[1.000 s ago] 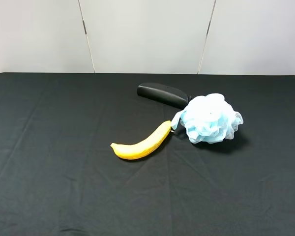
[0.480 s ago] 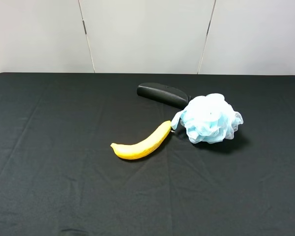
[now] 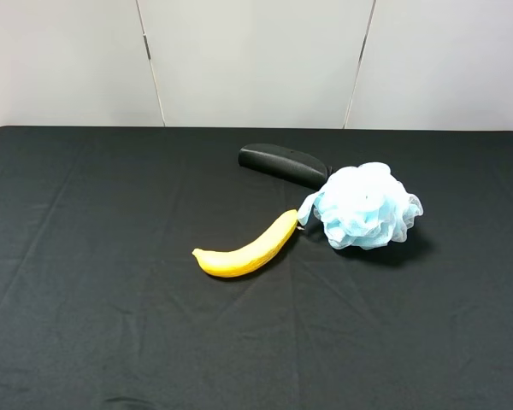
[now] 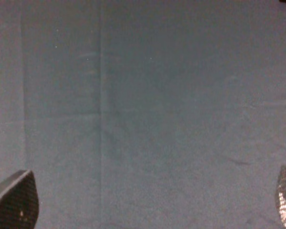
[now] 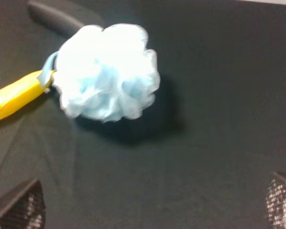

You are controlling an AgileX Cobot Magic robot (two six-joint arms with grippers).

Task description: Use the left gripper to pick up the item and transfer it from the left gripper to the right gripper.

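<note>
The left gripper (image 4: 148, 202) is seen only in its own wrist view, where its two dark fingertips (image 4: 14, 200) sit at opposite corners of the picture with nothing between them, so the jaws are spread wide above bare black cloth (image 4: 143, 109); a sliver of yellow shows far off to one side of that claw. In the high view neither arm is visible. A yellow banana (image 3: 246, 246) lies on the cloth-covered table (image 3: 85, 282), its stem end reaching toward the item (image 3: 363, 206), a fluffy light-blue mesh pouf whose pale ribbon loop (image 3: 306, 208) touches or nearly touches the banana's tip. A black oblong case (image 3: 284, 163) lies just behind, its far end hidden by the pouf. The right gripper (image 5: 155, 205) is likewise held wide apart, its mesh-patterned fingertips (image 5: 21, 207) empty at either corner of its wrist view, and the pouf is ahead of it and clear of the fingers, offset toward the banana's side.
</note>
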